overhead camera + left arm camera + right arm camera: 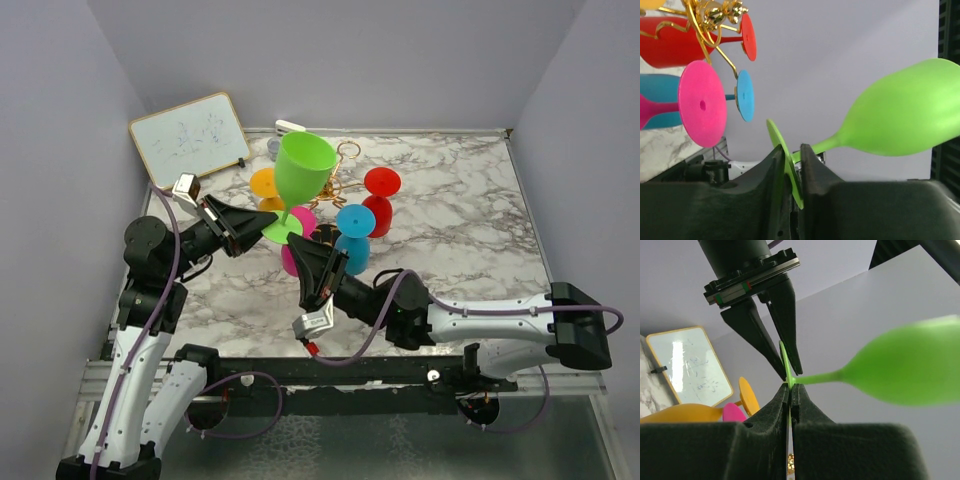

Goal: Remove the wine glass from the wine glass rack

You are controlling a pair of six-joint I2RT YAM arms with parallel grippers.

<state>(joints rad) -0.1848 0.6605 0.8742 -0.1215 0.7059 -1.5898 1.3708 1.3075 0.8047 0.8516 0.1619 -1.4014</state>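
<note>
A green wine glass (305, 165) is held up in the air, bowl upward, just left of the gold wire rack (343, 168). My left gripper (262, 228) is closing on the rim of its round foot (785, 157), with the bowl (905, 120) off to the right. My right gripper (302, 248) is shut on the same foot from the opposite side (789, 389), and the left arm's fingers (785, 335) show just beyond. The rack's gold top (715, 15) still carries several other glasses.
Orange (264, 184), pink (303, 222), blue (352, 238) and red (380, 200) glasses hang on the rack. A small whiteboard (190, 137) leans at the back left. The marble table (460, 220) has walls on three sides.
</note>
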